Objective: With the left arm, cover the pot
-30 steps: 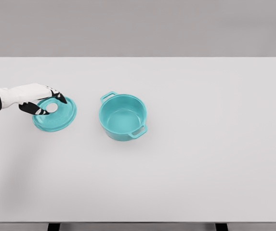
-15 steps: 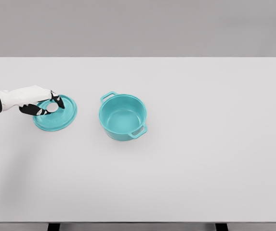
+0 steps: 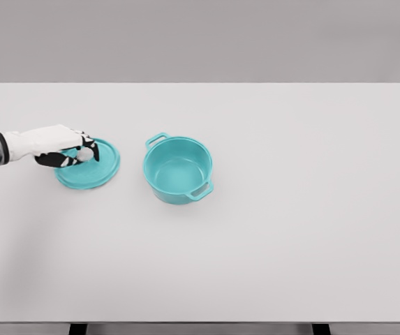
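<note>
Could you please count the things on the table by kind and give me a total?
Pot: 1
Lid: 1
Total: 2, both teal, on the white table. The left robot hand grips the lid's knob.

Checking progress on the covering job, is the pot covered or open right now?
Open. The pot shows its bare inside, and the lid is off to its left, under the left hand.
</note>
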Available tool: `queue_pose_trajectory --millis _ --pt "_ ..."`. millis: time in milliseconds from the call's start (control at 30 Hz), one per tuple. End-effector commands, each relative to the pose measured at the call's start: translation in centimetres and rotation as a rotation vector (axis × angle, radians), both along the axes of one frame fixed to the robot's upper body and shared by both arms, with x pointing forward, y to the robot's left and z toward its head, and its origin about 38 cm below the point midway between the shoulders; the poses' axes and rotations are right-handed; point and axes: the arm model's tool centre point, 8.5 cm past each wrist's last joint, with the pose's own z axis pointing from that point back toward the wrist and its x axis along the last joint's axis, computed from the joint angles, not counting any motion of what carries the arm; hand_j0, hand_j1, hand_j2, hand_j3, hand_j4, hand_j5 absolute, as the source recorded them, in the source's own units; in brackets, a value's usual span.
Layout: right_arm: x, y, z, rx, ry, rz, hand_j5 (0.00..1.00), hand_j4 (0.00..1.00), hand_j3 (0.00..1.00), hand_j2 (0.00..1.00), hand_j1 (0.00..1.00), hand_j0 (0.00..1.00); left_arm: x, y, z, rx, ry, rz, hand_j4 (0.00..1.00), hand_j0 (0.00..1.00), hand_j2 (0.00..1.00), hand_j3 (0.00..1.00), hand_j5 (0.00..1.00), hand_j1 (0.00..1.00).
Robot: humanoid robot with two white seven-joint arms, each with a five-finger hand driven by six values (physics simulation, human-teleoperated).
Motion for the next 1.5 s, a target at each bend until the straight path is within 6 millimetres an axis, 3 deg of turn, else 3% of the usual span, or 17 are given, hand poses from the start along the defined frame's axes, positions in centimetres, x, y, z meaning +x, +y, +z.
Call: queue_pose_trajectory --millis 0,100,267,900,1267,1467 --pt "0.0 0.0 0.0 0.0 0.001 0.0 1.0 1.0 1.0 1.0 1.0 1.0 -0.3 -0.4 1.0 -0.003 -0.021 -0.023 0.43 0.43 0.43 0.43 0.43 0.43" --pt "0.0 0.0 0.0 0.0 0.001 0.0 1.0 1.0 1.0 1.0 1.0 1.0 -0.8 0.1 2.9 0.013 -0.058 -0.045 0.43 0.43 0.43 0.43 0.43 0.43" --pt "0.0 0.0 0.0 0.0 -0.001 0.001 1.0 1.0 1.0 1.0 1.0 1.0 -1.3 -0.2 4.3 -0.001 -0.079 -0.07 0.43 0.43 0.43 0.43 0.43 0.43" --pt "0.0 0.0 0.0 0.0 -0.001 0.001 1.0 1.0 1.0 1.0 1.0 1.0 -2.7 -5.5 7.3 -0.043 -0.167 -0.236 0.43 0.43 0.43 0.43 0.43 0.43" --pt "0.0 0.0 0.0 0.0 -0.001 0.001 1.0 1.0 1.0 1.0 1.0 1.0 -3.3 -7.4 8.2 -0.044 -0.199 -0.299 0.43 0.43 0.43 0.43 0.43 0.43" --pt "0.0 0.0 0.0 0.0 0.001 0.0 1.0 1.0 1.0 1.0 1.0 1.0 -3.2 -9.2 7.6 -0.061 -0.198 -0.328 0.43 0.43 0.43 0.43 0.43 0.43"
